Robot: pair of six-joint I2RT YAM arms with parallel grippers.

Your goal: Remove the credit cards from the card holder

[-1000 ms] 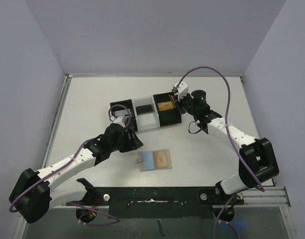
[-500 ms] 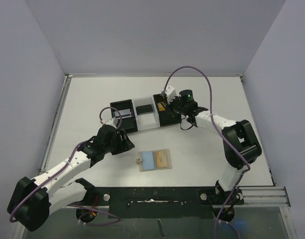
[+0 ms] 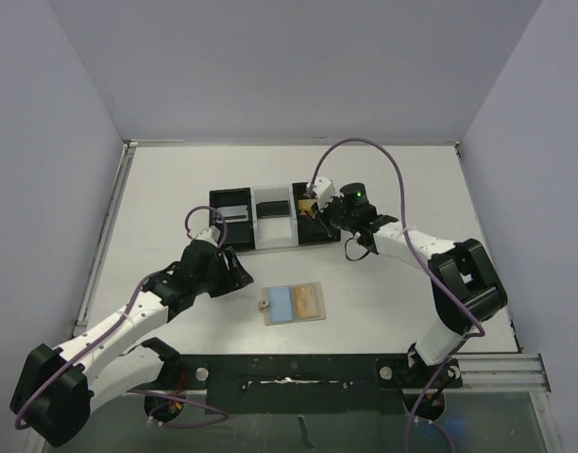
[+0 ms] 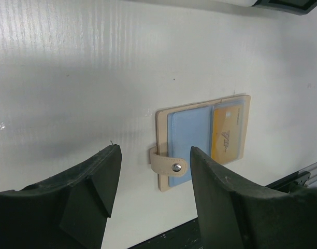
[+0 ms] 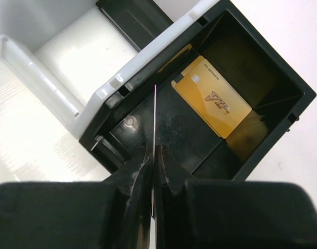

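Open table (image 3: 176,189) rings the card holder (image 3: 291,303); the tray (image 3: 270,236) stands apart.

Your card holder (image 4: 162,129) is tan, showing a light blue card (image 4: 188,139) beside an orange-yellow card (image 4: 228,136) with dark lettering. The far tray (image 3: 278,231) runs black, white, black; its right compartment holds a gold card (image 5: 213,101) with dark red lettering. The black right gripper (image 5: 154,155) pinches a thin card (image 5: 155,114), visible only as a pale edge.

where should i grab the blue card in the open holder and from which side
The blue card lies flat in the open card holder, with the gold card against its other end. Take the bare edge beside the strap, coming in low from that side, probably clear of the snap.
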